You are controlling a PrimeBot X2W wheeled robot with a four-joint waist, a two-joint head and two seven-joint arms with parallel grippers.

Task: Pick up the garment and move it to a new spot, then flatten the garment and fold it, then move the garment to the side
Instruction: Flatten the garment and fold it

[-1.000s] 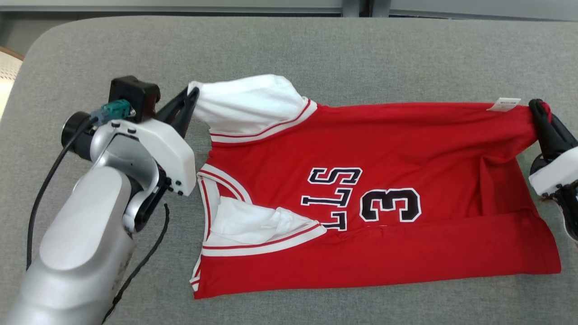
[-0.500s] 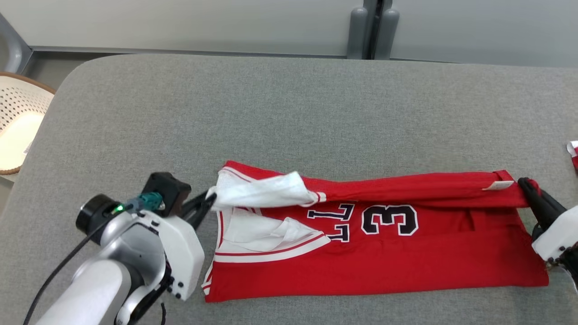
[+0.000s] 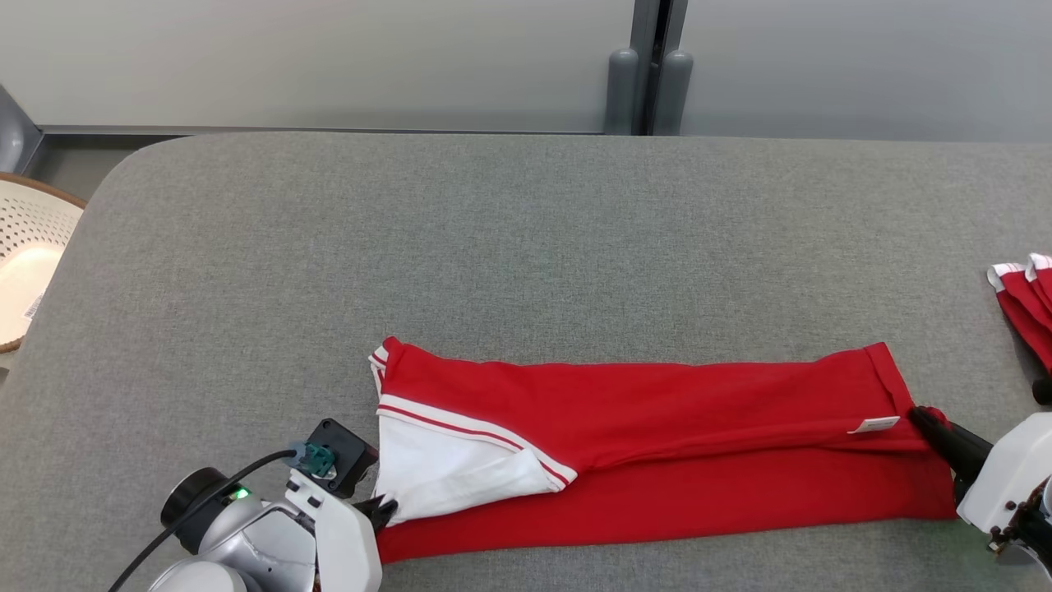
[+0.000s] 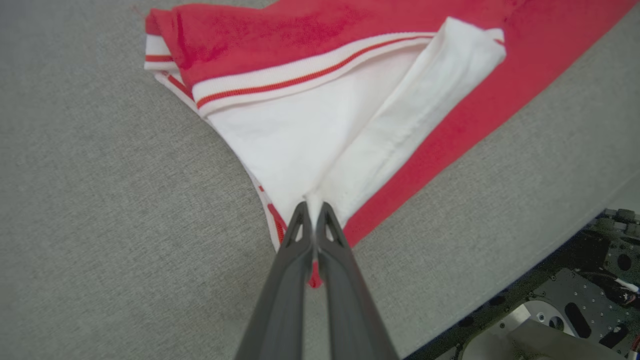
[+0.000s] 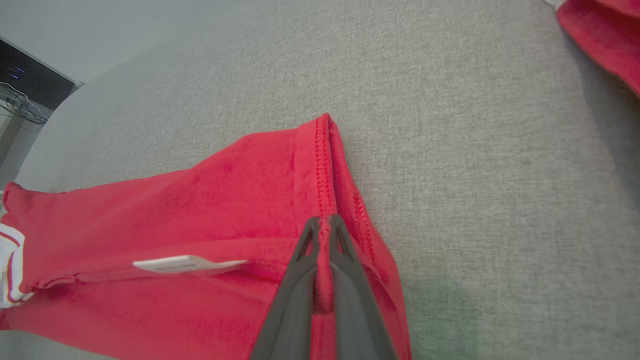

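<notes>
The garment (image 3: 657, 427) lies across the near part of the grey table (image 3: 493, 247), folded lengthwise into a long red band. The upper layer stops short of the near edge, so a strip of the lower layer shows along the front.

The left gripper (image 3: 383, 511) is down at the band's left end, near the table's front edge. Its jaws are pressed together on a pinch of white lining. The left wrist view shows it plainly: dark fingers (image 4: 287, 265) tight, white cloth squeezed between the tips, a bit of red poking out lower down. A white flap edged in red-and-white striping lies open on top of the red there.

Over on the right, the right gripper (image 3: 927, 418) is clamped on the hem corner of the upper layer. In its wrist view the red fabric runs up between the two fingers (image 5: 296, 280), with the hem stitching just past the tips. A small white tag (image 3: 873, 424) sticks out of the fold just beside that grip.

Both ends are low, and the cloth rests on the table between them with a few soft creases. A second red piece (image 3: 1023, 304) with white trim sits at the table's right edge, apart from the garment. A pale perforated basket (image 3: 25, 263) stands off the table's left end.
</notes>
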